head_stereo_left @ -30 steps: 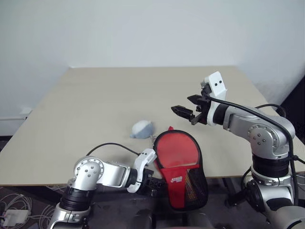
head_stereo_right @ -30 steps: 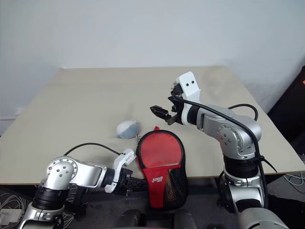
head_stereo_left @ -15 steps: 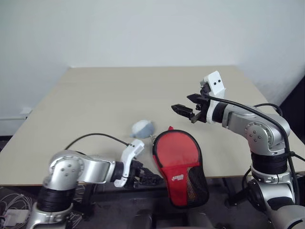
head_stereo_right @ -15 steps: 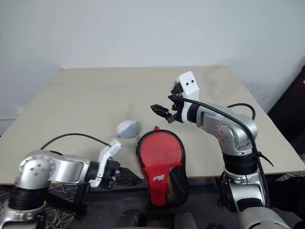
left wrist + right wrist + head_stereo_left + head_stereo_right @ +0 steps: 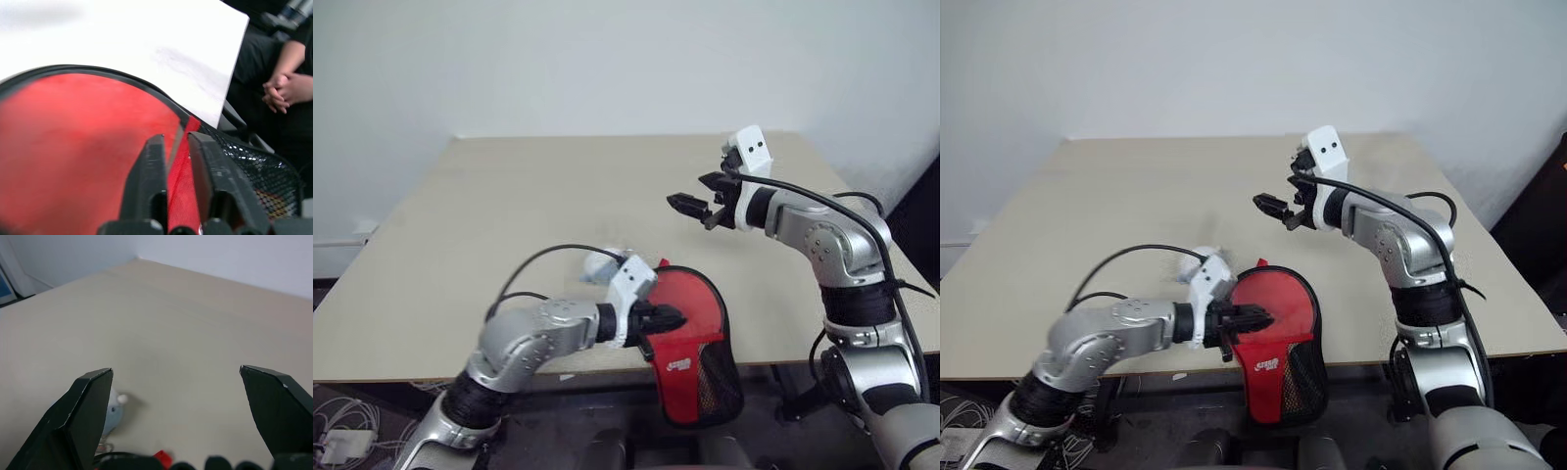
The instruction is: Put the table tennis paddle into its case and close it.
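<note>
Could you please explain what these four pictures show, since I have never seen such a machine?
It is a two-armed robot at a beige table. The two wide pictures come from cameras in its head, looking down over its arms. The other two come from a camera on each wrist, looking along that gripper's black fingers.

A red case lies at the table's near edge, partly overhanging it, with a small light-blue and white plush toy beside it.

The left gripper is over the case, its fingers nearly together astride a red fold; whether it grips is unclear. The right gripper hangs open above the table, holding nothing. A person's clasped hands show beyond the table.
</note>
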Robot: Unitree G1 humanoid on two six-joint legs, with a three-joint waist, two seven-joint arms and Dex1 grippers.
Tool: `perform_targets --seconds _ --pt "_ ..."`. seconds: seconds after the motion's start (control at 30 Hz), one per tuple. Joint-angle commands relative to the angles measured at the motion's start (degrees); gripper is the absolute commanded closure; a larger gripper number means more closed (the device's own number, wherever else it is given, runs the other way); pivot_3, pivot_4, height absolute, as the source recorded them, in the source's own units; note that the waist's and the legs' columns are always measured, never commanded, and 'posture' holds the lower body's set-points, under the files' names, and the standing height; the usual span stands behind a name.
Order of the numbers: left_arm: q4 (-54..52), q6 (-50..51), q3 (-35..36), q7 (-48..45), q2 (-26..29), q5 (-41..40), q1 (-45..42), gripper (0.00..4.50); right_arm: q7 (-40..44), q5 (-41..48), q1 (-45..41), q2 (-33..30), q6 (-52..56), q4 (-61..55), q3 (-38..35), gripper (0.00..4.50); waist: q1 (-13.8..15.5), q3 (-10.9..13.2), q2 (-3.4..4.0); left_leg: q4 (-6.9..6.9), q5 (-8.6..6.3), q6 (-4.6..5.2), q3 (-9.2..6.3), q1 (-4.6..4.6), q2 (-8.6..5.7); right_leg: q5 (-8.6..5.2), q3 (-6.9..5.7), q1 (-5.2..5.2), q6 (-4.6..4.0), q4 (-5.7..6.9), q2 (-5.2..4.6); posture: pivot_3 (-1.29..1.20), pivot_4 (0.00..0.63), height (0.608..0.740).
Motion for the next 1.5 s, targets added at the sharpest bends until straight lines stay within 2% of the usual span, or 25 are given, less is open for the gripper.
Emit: perform_targets --seconds 0.03,0.13,0.4,0.6,0.83,0.9,1.03,1.2,1.5 --pt "3.2 -7.3 -3.6 -3.6 -1.6 7.8 -0.6 3.74 3.0 -2.3 -5.3 1.8 -4.4 5.5 2.1 0.0 0.0 0.0 0.03 0.0 0.0 0.01 0.0 0.0 0.0 0.0 0.0 0.0 0.01 0.01 0.0 0.0 0.0 0.734" --pt "5.7 -12.3 -6.1 -7.0 -2.1 13.2 -0.6 3.74 6.3 -4.4 -9.0 3.8 -6.8 12.0 5.1 0.0 -0.1 0.1 0.08 0.04 0.01 0.01 0.02 0.02 0.02 -0.02 0.02 0.01 0.05 0.04 0.04 0.0 0.0 0.734" --pt "14.4 -22.3 -7.2 -11.6 -6.4 22.4 -0.7 3.74 15.4 -11.0 -16.7 10.9 -16.7 30.6 11.7 0.0 0.0 0.1 0.12 0.08 0.01 0.01 -0.1 0.0 0.01 0.03 -0.06 0.04 0.02 0.06 0.06 0.0 0.0 0.734" --pt "17.4 -23.5 -6.1 -13.1 -9.2 24.8 0.4 3.74 19.4 -15.9 -23.3 17.2 -24.8 46.2 12.8 0.0 -0.1 0.1 0.16 0.07 0.01 0.01 -0.15 0.01 0.02 0.04 -0.07 -0.02 0.02 0.21 0.1 0.0 0.0 0.734" --pt "20.3 -27.0 -6.5 -13.7 -9.8 29.2 0.9 3.74 20.7 -19.8 -28.5 22.6 -32.3 59.7 11.5 0.0 0.0 0.1 0.17 0.08 0.02 -0.03 -0.23 0.07 0.02 0.04 -0.12 0.0 0.01 0.25 0.14 0.0 0.0 0.734" --pt "21.2 -27.6 -6.4 -14.0 -10.4 29.8 0.9 3.74 20.2 -20.6 -29.4 23.9 -33.7 62.6 10.9 0.0 0.0 0.1 0.17 0.08 0.02 -0.03 -0.24 0.09 0.01 0.04 -0.12 0.0 0.01 0.25 0.14 0.0 0.0 0.734" --pt "23.0 -29.3 -6.4 -12.7 -11.2 33.0 0.5 4.47 18.7 -22.0 -30.5 26.2 -35.3 66.7 9.7 0.0 -0.1 0.1 0.18 0.08 0.02 -0.04 -0.27 0.09 0.01 0.04 -0.13 0.0 0.0 0.28 0.14 0.0 0.0 0.734" --pt "24.1 -30.6 -6.4 -12.0 -12.5 36.1 0.7 4.47 16.4 -24.3 -30.6 28.6 -35.5 70.4 8.8 0.0 -0.1 0.1 0.19 0.07 0.04 -0.08 -0.28 0.13 0.01 0.05 -0.13 0.01 0.0 0.34 0.15 0.0 0.0 0.734" --pt "23.5 -30.1 -6.3 -13.1 -13.2 37.2 1.7 4.47 15.2 -29.1 -29.0 29.8 -36.1 73.1 9.0 0.0 -0.2 0.1 0.18 0.14 0.06 -0.1 -0.32 0.15 -0.06 0.02 -0.09 -0.03 0.0 0.76 0.16 0.0 0.0 0.734"
